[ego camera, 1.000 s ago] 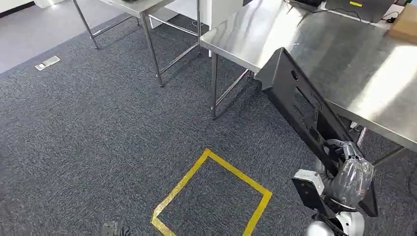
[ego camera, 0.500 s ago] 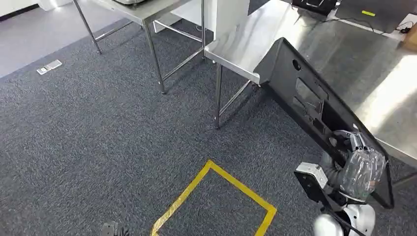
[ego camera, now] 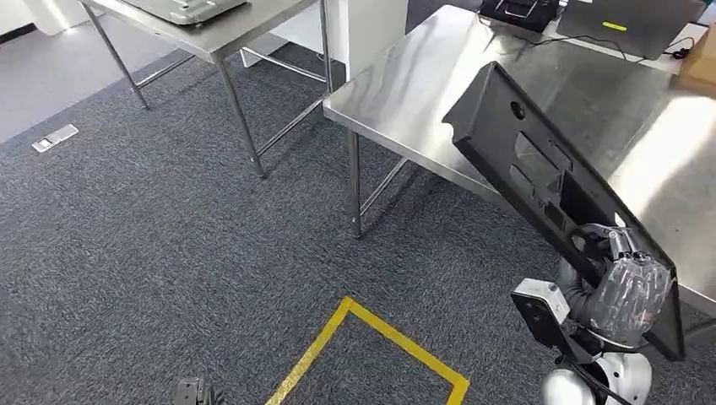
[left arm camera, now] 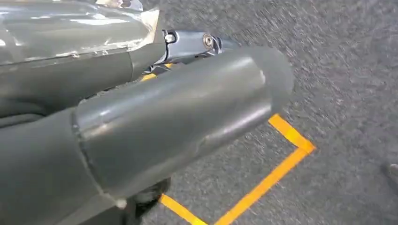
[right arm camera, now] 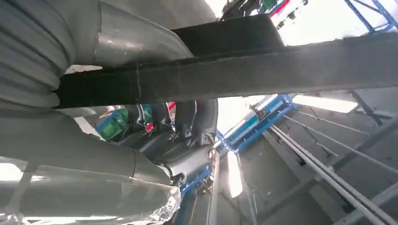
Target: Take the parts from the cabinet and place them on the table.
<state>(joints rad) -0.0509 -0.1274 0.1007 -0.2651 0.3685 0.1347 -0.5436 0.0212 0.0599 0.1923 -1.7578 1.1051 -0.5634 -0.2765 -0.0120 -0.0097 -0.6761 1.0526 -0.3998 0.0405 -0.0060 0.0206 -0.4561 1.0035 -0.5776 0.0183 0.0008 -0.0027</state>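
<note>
A long black panel (ego camera: 540, 169) with cut-outs is gripped near its lower end by my right hand (ego camera: 625, 291), which is wrapped in clear plastic. The panel slants up and away, and its far end hangs over the front of the steel table (ego camera: 422, 76). In the right wrist view the panel's edge (right arm camera: 263, 70) crosses in front of the thumb, and the dark fingers (right arm camera: 187, 122) curl behind it. My left hand (left arm camera: 178, 112) hangs over the carpet with its fingers apart and nothing in it.
A yellow tape square (ego camera: 380, 333) marks the grey carpet in front of me. A second steel table (ego camera: 228, 34) stands at the far left with a grey tray (ego camera: 181, 8). Dark devices (ego camera: 629, 21) and a cardboard box (ego camera: 699, 55) sit at the main table's back.
The whole picture has shifted, so the camera moved toward the table. The panel's far end now lies over the table top rather than at its edge. My right hand still holds it.
</note>
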